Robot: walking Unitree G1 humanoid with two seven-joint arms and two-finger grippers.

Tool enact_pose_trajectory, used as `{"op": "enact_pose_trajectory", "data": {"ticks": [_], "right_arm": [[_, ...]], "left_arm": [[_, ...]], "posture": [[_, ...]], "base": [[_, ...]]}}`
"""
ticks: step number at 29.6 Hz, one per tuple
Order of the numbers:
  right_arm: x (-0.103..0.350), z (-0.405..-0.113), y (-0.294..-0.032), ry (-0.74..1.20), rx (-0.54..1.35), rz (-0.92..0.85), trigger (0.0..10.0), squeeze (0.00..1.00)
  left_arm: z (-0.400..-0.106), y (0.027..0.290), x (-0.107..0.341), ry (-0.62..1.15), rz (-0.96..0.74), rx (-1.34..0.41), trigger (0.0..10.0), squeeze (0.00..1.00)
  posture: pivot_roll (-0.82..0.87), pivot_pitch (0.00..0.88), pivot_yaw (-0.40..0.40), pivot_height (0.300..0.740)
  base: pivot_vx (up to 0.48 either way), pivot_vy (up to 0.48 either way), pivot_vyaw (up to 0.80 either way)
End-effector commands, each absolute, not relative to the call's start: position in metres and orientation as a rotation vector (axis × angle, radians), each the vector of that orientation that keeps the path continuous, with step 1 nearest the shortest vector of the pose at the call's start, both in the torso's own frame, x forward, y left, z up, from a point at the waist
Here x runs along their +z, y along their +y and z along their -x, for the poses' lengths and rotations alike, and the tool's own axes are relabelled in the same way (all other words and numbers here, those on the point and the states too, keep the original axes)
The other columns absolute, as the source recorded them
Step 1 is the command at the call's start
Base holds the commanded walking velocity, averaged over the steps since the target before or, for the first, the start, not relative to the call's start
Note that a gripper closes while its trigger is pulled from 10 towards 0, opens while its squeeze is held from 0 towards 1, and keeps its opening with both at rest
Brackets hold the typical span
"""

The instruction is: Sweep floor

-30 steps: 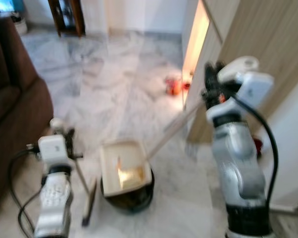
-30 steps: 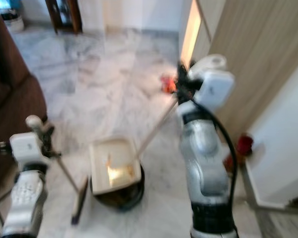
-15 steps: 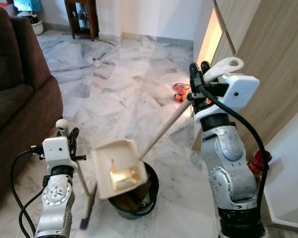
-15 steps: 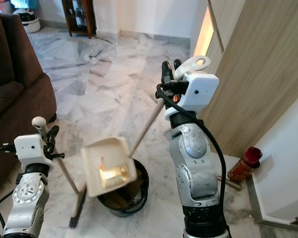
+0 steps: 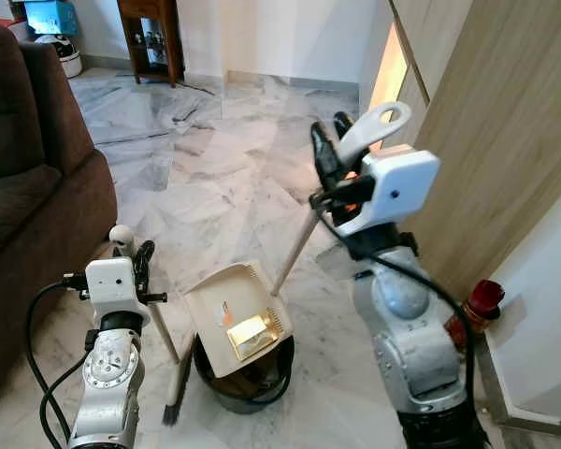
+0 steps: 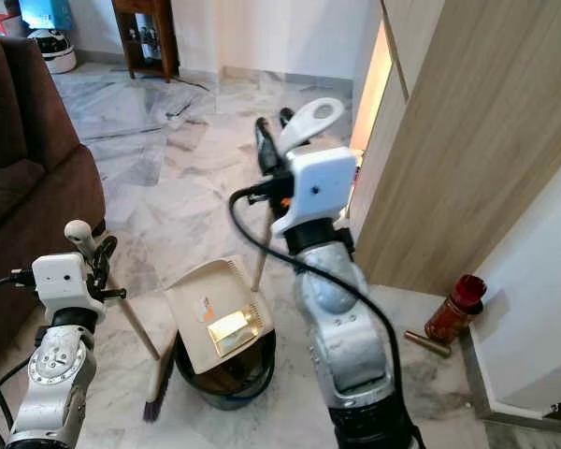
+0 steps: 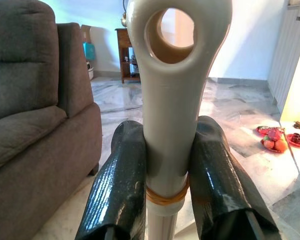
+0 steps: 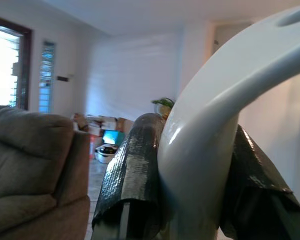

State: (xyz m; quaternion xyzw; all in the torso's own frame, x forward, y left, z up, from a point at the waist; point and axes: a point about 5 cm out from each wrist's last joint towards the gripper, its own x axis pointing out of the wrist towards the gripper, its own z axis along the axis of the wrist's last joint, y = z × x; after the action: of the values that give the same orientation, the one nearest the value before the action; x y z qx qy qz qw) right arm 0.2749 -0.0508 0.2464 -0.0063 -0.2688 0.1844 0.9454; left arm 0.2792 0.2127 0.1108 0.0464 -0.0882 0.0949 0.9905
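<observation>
- Left eye view: a cream dustpan point(image 5: 236, 313) is being held tilted over a black bin point(image 5: 245, 376) standing on the marble floor point(image 5: 224, 178); a yellowish scrap point(image 5: 250, 337) is lying in the pan, near its comb edge.
- The dustpan's long handle point(image 5: 304, 245) is running up toward 1 o'clock from the pan, and it is being gripped near its looped top by the right gripper point(image 5: 331, 154) — the two black fingers are pressed against it on either side.
- In the right wrist view the same fingers point(image 8: 132, 175) are being shown clamped on the pale handle, with no gap left between finger and handle.
- At 9 o'clock from the bin, a broom point(image 5: 175, 393) is being held by the left gripper point(image 5: 136, 262); its stick is slanting down toward 5 o'clock, and the dark bristles are resting on the floor just beside the bin.
- In the left wrist view the broom's pale top with its hanging hole is being squeezed between both fingers point(image 7: 121, 185) — closed tight on it.
- A brown sofa point(image 5: 28, 187) is being seen at 9 o'clock, a wooden panel wall point(image 5: 505, 140) at 3 o'clock.
- A red bottle point(image 6: 452, 307) is standing at the foot of that wall, well apart from the bin.
</observation>
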Motion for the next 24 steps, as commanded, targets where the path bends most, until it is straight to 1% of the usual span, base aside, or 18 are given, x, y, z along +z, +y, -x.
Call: {"op": "enact_pose_trajectory", "data": {"ticks": [1,7,12,17,24], "right_arm": [[0.266,-0.261,-0.048,-0.68,0.39,0.015,10.0,0.0],[0.269,-0.254,-0.037,-0.732,0.432,0.055,10.0,0.0],[0.272,-0.249,-0.031,-0.759,0.447,0.027,10.0,0.0],[0.276,-0.241,-0.023,-0.811,0.493,0.051,10.0,0.0],[0.281,-0.235,-0.018,-0.867,0.513,0.041,10.0,0.0]], "left_arm": [[-0.283,0.21,0.126,-0.253,-0.109,0.172,10.0,0.0],[-0.285,0.204,0.126,-0.258,-0.117,0.151,10.0,0.0],[-0.285,0.205,0.126,-0.258,-0.119,0.153,10.0,0.0],[-0.285,0.205,0.127,-0.259,-0.119,0.155,10.0,0.0],[-0.286,0.205,0.128,-0.265,-0.117,0.151,10.0,0.0]], "posture": [[0.05,0.044,-0.045,0.74],[0.04,0.047,-0.041,0.74],[0.04,0.048,-0.041,0.74],[0.04,0.055,-0.043,0.74],[0.04,0.063,-0.04,0.74]], "base": [[0.0,0.0,0.0],[0.0,0.0,0.0],[0.0,0.0,0.0],[0.0,0.0,0.0],[0.0,0.0,0.0]]}}
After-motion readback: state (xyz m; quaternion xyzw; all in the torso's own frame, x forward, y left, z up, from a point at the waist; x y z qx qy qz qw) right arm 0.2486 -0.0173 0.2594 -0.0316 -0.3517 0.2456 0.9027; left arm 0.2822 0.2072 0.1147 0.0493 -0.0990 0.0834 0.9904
